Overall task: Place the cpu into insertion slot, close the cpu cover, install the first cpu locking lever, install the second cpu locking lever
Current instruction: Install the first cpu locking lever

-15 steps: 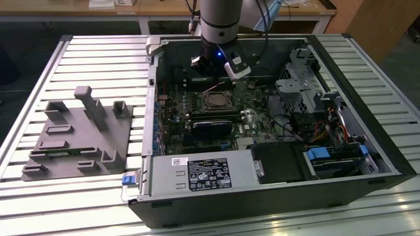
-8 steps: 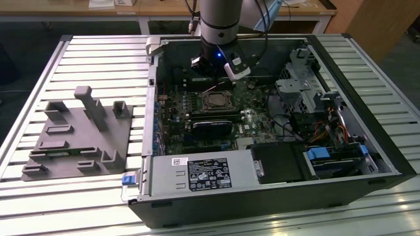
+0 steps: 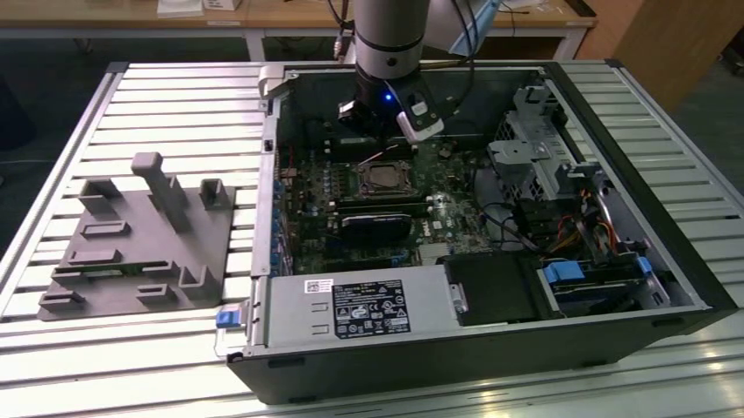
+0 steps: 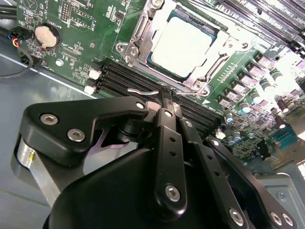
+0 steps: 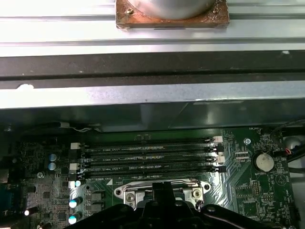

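**Cpu seated under its cover, gripper tip at a wire lever**

The cpu (image 4: 183, 45) lies flat in the socket, dull metal top up. It is square, so it has no long axis, and its edges run parallel to the socket's sides. The cpu cover (image 4: 224, 45) is folded down around it, and the chip shows through the cover's open centre.

In the second wrist view the gripper (image 4: 165, 95) has its two black fingers drawn together. The tip sits partway along a thin wire locking lever (image 4: 143, 90). I cannot tell whether the wire is actually pinched. The lever's long axis runs at a slant to the socket edge and to the memory slots (image 4: 119, 78) just beside it.

On the exterior view's clock face, the socket (image 3: 382, 180) sits mid-motherboard (image 3: 308, 218). The arm (image 3: 389, 43) comes down at its 12 o'clock, close to the computer case (image 3: 465, 348) wall. A drive cage (image 3: 535, 157) stands at 3 o'clock and the power supply (image 3: 348, 309) at 6 o'clock. Outside the case, at 9 o'clock, a grey fixture (image 3: 139, 239) rests on the table (image 3: 174, 96). A coin cell (image 4: 46, 34) sits on the board beyond the slots.
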Robot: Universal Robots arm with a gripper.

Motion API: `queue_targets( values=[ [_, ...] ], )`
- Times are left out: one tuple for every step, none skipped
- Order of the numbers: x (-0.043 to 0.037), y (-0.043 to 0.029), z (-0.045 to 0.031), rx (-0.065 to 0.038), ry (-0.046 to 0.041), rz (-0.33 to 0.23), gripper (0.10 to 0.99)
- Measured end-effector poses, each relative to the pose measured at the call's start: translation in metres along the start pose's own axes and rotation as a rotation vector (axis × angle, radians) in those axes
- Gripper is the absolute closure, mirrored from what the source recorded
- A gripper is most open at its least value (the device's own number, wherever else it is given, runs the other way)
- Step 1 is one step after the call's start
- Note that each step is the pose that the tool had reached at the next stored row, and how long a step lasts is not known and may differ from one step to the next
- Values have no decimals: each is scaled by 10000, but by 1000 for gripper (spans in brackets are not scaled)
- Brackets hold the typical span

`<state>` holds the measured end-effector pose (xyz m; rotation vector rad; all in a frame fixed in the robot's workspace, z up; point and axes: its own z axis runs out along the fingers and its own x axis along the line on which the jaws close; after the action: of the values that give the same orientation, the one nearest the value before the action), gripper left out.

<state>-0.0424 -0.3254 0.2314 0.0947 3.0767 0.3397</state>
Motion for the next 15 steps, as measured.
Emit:
queue_targets(
  values=[
    [0, 0, 1, -1, -13, -2, 980],
    [1, -1, 4, 1, -62, -11, 980],
    [2, -2, 9, 1, -134, -28, 980],
    [2, -3, 14, 10, -210, -46, 980],
    [3, -3, 17, 31, -290, -63, 980],
    [4, -5, 22, 52, -382, -83, 980],
    [5, -5, 26, 69, -447, -97, 980],
    [6, -3, 32, 76, -483, -106, 980],
    [6, -2, 37, 80, -496, -109, 980],
    [6, 1, 44, 87, -499, -110, 980],
    [7, 3, 53, 96, -499, -111, 980],
    [8, 7, 63, 102, -500, -111, 980],
    [9, 12, 73, 112, -500, -112, 980],
    [10, 18, 83, 126, -500, -113, 980],
    [11, 27, 94, 140, -501, -115, 980]
  ],
)
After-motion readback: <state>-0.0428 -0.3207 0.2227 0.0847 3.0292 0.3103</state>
